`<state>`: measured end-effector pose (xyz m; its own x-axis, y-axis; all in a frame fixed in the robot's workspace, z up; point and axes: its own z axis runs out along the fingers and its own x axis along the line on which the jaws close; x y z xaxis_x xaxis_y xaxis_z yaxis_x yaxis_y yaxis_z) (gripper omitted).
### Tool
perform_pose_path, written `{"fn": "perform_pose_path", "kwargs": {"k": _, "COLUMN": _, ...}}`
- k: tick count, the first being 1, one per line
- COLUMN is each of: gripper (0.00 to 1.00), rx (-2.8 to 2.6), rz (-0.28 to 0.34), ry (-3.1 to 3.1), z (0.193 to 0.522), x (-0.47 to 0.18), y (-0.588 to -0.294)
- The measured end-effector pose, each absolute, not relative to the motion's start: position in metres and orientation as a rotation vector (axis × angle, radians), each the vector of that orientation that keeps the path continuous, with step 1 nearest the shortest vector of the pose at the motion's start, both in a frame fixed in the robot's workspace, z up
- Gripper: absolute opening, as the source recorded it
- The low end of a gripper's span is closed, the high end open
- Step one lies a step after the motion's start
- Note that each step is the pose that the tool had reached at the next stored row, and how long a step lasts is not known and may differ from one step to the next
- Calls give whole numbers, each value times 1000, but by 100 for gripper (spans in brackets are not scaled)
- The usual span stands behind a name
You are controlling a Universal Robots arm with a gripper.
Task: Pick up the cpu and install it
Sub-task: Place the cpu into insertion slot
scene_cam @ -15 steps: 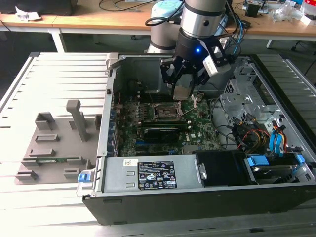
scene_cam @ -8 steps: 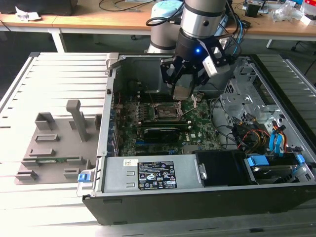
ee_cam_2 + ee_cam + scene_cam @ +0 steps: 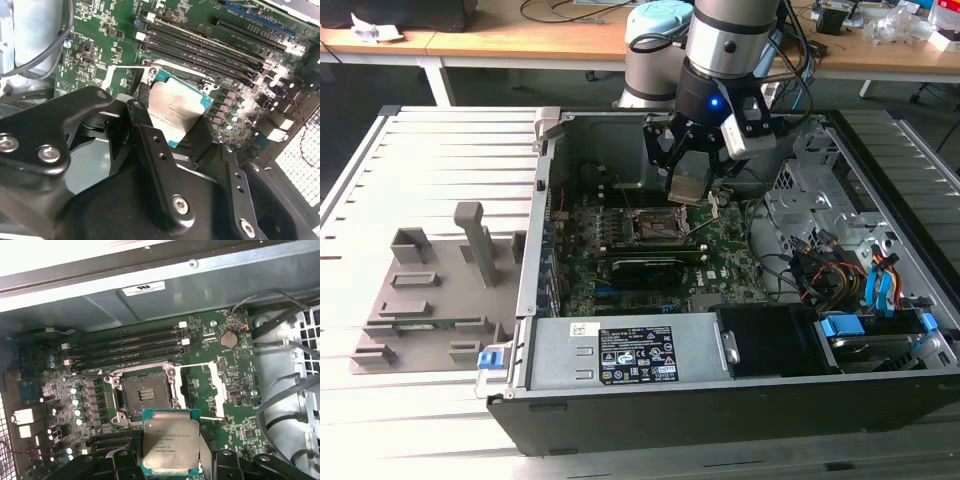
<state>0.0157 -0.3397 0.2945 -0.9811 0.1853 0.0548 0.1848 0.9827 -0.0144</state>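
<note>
While the gripper (image 3: 688, 172) hangs inside the open computer case (image 3: 720, 400), we have it clamped on the cpu (image 3: 170, 447). Its black fingers (image 3: 150, 145) press on two opposite edges of the chip. We read that as deliberate: an edge grip keeps the metal top free and leaves the underside untouched.

The cpu is in the air over the motherboard (image 3: 235, 365), metal lid up and facing the wrist cameras. In the first wrist view it sits just beside the socket (image 3: 145, 395), not over it and not in it. How high it rides we cannot tell.

The socket is empty, with its contact field exposed. Its cover frame (image 3: 217, 390) is flipped open to one side, so the seat is reachable from above. The memory slots (image 3: 130, 342) run along the far side of the socket and look unpopulated.

In the exterior view the arm comes down nearly vertical through the open side of the case. We judge this suits a straight drop into the seat.

A grey fixture block (image 3: 430, 300) sits on the slatted table (image 3: 360, 200), at the exterior view's left, right beside the case.

We put the task at carry stage: chip picked, not seated.
</note>
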Motion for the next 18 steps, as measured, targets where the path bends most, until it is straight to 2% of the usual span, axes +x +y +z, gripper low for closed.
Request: {"fn": "perform_pose_path", "kwargs": {"k": 18, "gripper": 55, "rx": -464, "rz": 42, "ry": -3112, "z": 294, "x": 15, "y": -340}}
